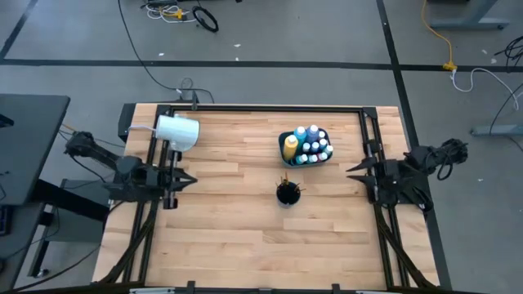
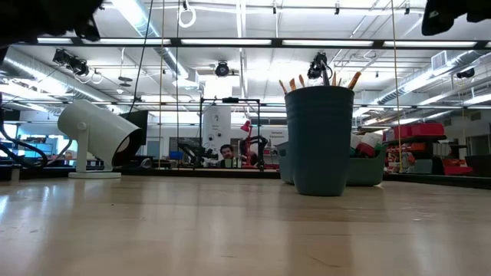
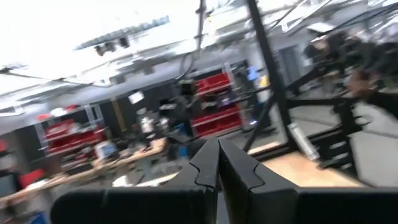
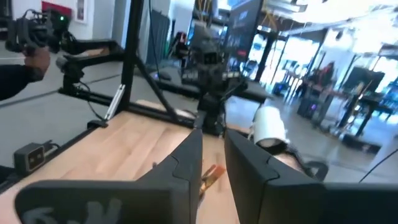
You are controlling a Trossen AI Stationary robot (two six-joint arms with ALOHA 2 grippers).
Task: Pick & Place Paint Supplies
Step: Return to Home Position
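Small paint bottles with pale caps and a taller yellow bottle (image 1: pixel 290 147) stand in a dark blue bin (image 1: pixel 306 145) right of the table's middle, toward the far side. Just nearer than the bin, a dark cup (image 1: pixel 287 193) stands upright and holds several thin brushes (image 2: pixel 318 79) with their ends sticking up. My left gripper (image 1: pixel 189 178) hovers at the table's left edge, shut and empty, pointing toward the middle. My right gripper (image 1: pixel 351 171) hovers at the right edge, also pointing inward. Its fingers stand a little apart (image 4: pixel 213 149) with nothing between them.
A large white lamp stands with its head tilted at the far left, close beside my left arm. Black frame rails (image 1: pixel 278 108) run along the table's far, left and right edges. Bare wood (image 1: pixel 245 245) spreads across the near half.
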